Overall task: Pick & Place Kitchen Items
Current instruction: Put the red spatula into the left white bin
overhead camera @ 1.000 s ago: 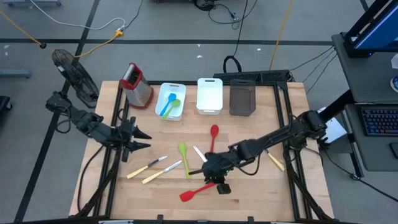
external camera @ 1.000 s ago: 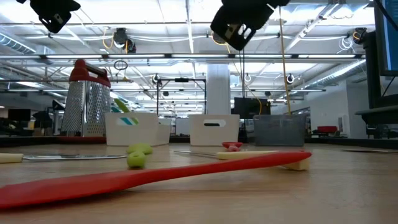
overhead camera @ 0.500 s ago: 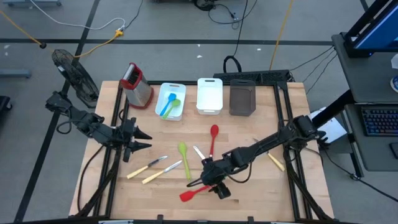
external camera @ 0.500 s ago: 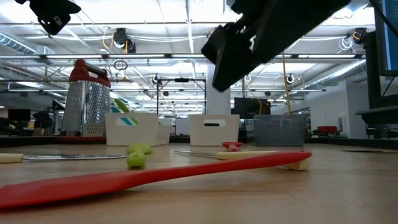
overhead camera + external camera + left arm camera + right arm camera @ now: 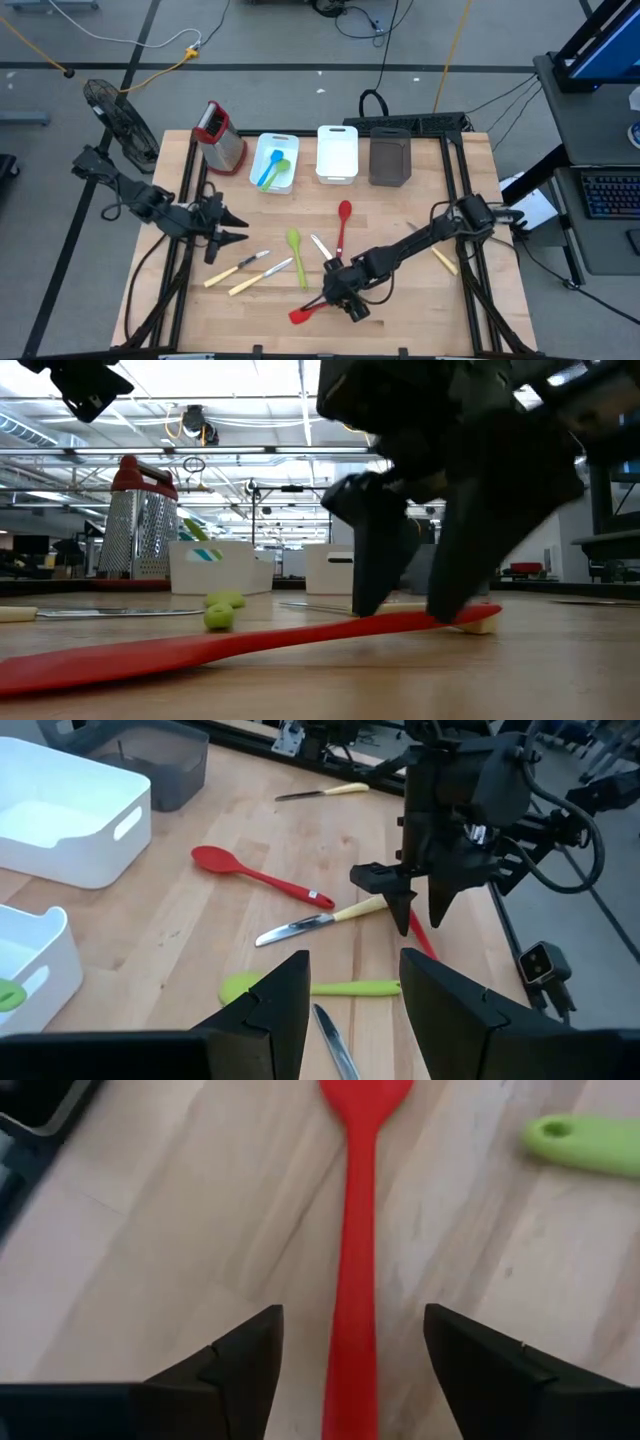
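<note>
Red spatula [image 5: 357, 1270] lies lengthwise between the right gripper [image 5: 350, 1380] fingers (spread wide, nothing held), presumably aligned for grasping; left gripper [image 5: 352, 1010] part-open, empty.

Looks like a robotics lab or open-plan workshop: exposed ceiling pipes [image 5: 250, 452] and strip lights, grey floor crossed by loose cables [image 5: 120, 40], computer keyboard [image 5: 612, 195] beside the wooden workbench [image 5: 400, 215].
</note>
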